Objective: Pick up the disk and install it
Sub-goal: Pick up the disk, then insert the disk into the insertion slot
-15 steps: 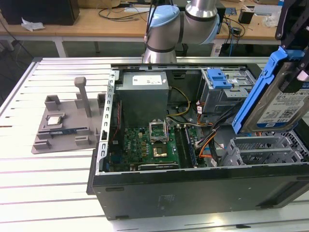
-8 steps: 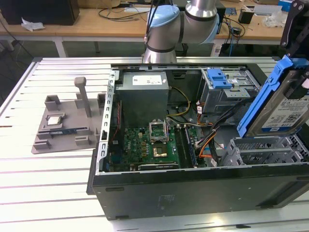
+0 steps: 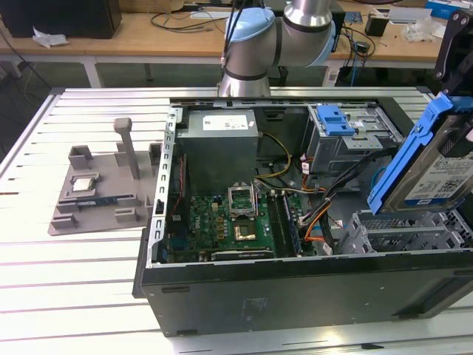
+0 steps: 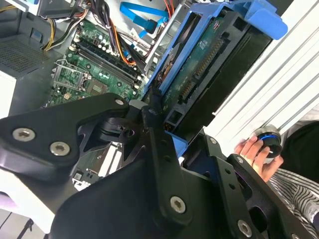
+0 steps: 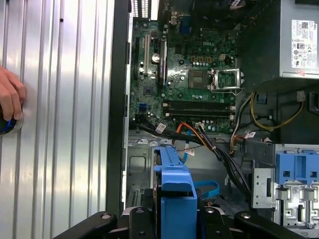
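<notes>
Fig. gripper [image 4: 164,127]: closed firmly on one end of the disk [image 3: 442,171] | disk: held aloft, tilted, over the bay [image 3: 403,233] in the case [image 3: 295,292] (exterior view's right) | why: tilt likely keeps it off the cables [image 3: 332,214] while lining up

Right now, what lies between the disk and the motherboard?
In the first wrist view, a bundle of black and orange cables crosses between the disk and the motherboard.

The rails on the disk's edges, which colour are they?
Blue; the rails show best in the exterior view, framing the silver disk.
</notes>
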Action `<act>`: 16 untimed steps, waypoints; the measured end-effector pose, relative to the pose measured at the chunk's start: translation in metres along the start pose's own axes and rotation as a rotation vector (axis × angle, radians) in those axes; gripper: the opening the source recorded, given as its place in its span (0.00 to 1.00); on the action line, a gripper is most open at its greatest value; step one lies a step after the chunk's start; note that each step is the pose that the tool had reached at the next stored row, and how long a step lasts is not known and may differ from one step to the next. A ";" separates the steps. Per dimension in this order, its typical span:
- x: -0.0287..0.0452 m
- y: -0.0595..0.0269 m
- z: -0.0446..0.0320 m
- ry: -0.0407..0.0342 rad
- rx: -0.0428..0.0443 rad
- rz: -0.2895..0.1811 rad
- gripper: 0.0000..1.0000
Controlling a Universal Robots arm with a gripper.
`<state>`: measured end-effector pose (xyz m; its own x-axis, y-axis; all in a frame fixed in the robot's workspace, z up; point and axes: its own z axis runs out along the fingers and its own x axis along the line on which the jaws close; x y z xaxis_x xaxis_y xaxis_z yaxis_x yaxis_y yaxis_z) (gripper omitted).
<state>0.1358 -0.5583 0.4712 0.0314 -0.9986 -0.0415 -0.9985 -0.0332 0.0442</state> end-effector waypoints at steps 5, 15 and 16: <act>0.0000 -0.0001 0.0000 -0.0003 -0.0001 0.000 0.37; -0.0015 -0.0005 0.0017 -0.0006 -0.0005 0.000 0.37; -0.0018 -0.0009 0.0055 -0.0010 -0.0019 0.000 0.37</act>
<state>0.1364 -0.5563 0.4658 0.0314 -0.9986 -0.0424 -0.9984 -0.0333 0.0461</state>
